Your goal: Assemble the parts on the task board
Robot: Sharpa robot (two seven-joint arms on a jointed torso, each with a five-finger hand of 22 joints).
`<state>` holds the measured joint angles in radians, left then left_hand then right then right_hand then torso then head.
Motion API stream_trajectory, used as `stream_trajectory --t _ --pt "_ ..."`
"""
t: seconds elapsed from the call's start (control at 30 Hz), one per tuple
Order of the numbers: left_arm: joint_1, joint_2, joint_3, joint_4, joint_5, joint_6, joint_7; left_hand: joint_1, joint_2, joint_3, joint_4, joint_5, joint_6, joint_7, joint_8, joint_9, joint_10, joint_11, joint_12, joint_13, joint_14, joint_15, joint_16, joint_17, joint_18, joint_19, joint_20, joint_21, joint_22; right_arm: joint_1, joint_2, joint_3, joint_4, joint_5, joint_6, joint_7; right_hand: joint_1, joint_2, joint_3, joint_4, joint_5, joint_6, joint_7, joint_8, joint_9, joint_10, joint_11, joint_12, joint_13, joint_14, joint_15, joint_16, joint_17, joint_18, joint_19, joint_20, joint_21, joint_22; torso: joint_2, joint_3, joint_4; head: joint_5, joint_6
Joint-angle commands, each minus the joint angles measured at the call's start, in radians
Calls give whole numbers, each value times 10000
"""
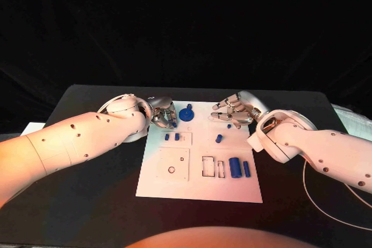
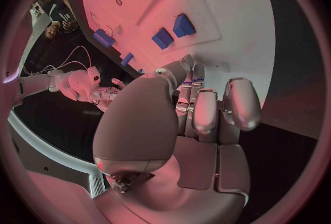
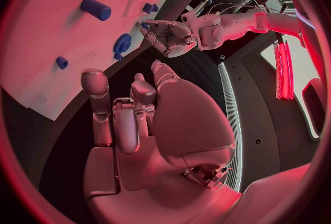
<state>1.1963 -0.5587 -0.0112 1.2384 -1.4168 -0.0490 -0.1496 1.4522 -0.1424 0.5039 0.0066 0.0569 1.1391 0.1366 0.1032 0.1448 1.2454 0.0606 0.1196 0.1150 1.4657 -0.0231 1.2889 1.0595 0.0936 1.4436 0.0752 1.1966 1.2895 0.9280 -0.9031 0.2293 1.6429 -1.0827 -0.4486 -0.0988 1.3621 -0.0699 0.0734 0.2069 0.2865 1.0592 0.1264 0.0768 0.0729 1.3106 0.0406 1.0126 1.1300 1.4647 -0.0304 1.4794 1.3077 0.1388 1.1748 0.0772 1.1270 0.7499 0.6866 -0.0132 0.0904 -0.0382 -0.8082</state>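
Head view: white task board [image 1: 200,189] on the black desk [image 1: 93,205], blue parts on it, among them a gear [image 1: 187,114] near the far edge between left hand [image 1: 162,117] and right hand [image 1: 235,110], both at that edge, fingers curled. Left wrist view: fingers [image 2: 206,113] bent inward, seemingly on nothing. Right wrist view: fingers [image 3: 124,116] apart, holding nothing.

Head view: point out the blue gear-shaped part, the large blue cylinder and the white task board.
Blue gear-shaped part [image 1: 186,115], head view, on its round disc.
Large blue cylinder [image 1: 234,167], head view, mid-length of its body.
White task board [image 1: 201,190], head view, bare near margin.
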Motion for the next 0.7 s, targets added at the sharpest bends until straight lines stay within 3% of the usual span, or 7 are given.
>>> stream_trajectory --t 0.03,0.7 --pt "-9 29 -4 -10 -91 167 -38 -74 2 63 13 -6 80 -5 -19 4 51 19 -54 4 200 23 16 -8 -87 6 49 15 4 -16 17 0 0 -33 120 96 8 67 5 73 97 24 12 -5 -9 -94 3 -15 -14 723 2 -57 1146 109 -51 9 -73 -16 1 2 1 -1 -8" --pt "-10 60 -12 -18 -81 426 -189 -95 -7 66 9 -8 86 -5 -24 0 58 20 -60 7 197 22 12 -24 -91 11 50 33 21 -50 21 0 -11 -32 133 104 3 63 5 84 118 25 12 -5 -9 -94 3 -13 -16 724 2 -56 1149 109 -51 9 -78 -20 6 2 0 -18 -101"
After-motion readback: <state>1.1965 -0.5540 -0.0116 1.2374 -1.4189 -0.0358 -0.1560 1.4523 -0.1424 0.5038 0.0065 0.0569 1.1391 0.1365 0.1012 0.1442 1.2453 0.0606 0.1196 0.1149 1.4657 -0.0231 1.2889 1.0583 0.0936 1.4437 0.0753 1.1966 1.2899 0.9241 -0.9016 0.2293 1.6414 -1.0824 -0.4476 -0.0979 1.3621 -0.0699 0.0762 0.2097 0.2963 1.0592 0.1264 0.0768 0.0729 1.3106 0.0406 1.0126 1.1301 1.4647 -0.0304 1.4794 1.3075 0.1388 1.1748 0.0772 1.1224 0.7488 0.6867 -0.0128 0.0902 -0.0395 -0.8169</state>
